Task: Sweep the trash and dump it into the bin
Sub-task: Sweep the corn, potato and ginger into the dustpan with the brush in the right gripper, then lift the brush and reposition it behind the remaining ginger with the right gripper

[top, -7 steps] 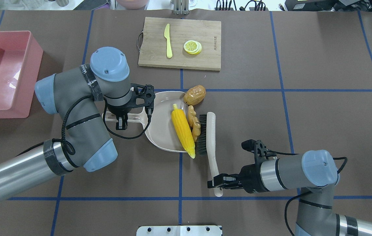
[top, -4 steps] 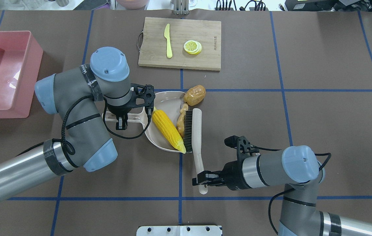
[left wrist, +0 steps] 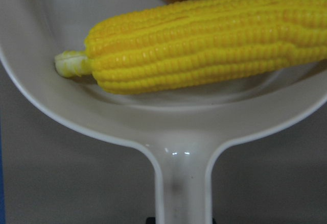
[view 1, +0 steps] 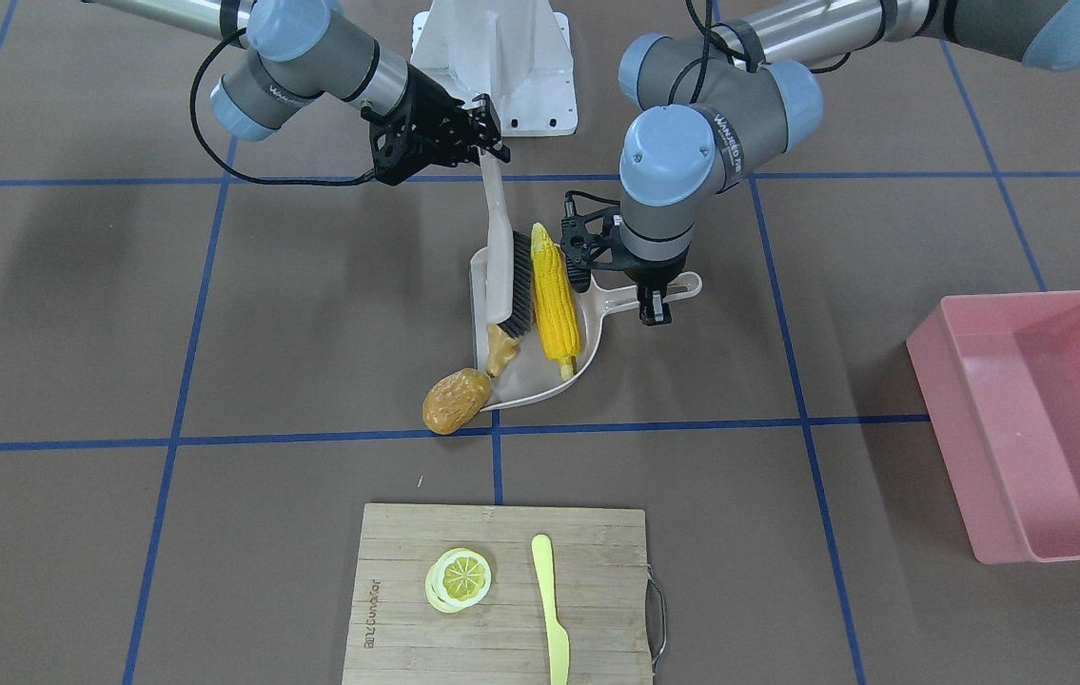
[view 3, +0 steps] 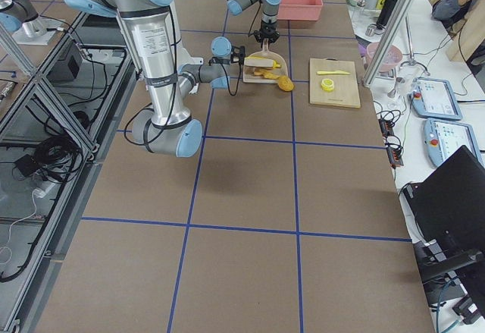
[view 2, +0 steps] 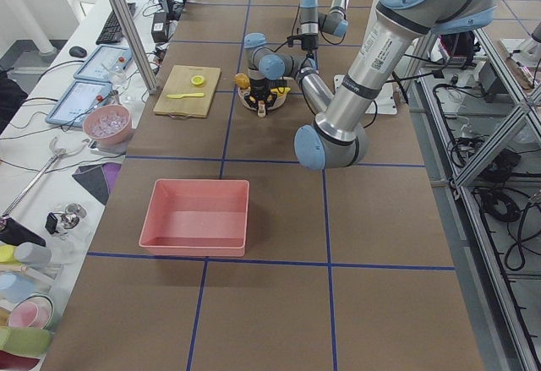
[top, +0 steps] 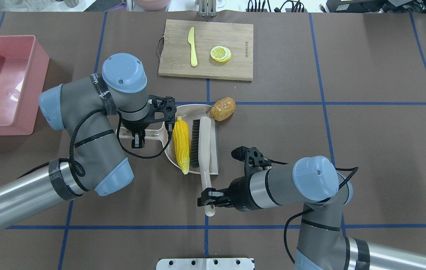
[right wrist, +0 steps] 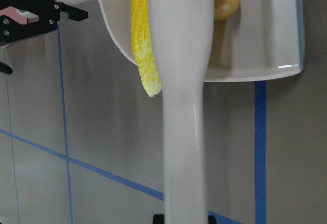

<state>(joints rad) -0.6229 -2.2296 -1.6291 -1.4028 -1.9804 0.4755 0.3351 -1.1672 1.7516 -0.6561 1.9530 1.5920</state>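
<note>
The yellow corn cob [top: 181, 144] lies inside the beige dustpan [top: 194, 111], close in the left wrist view [left wrist: 204, 55]. The tan ginger root [view 1: 501, 350] sits in the pan against the brush [top: 199, 144]; the brush hides it from overhead. The brown potato [top: 222, 108] rests on the table, touching the pan's far corner. My right gripper [top: 207, 198] is shut on the brush handle [right wrist: 181, 81]. My left gripper [top: 139, 137] is shut on the dustpan handle. The pink bin [top: 36, 86] stands at the far left.
A wooden cutting board [top: 235, 41] at the table's far side carries a pale yellow knife [top: 192, 47] and a lemon slice [top: 220, 53]. My left arm's elbow lies between the dustpan and the bin.
My right arm swept the brush leftward into the dustpan, pushing the corn and ginger into the pan. The potato stayed outside. The left arm held still.
</note>
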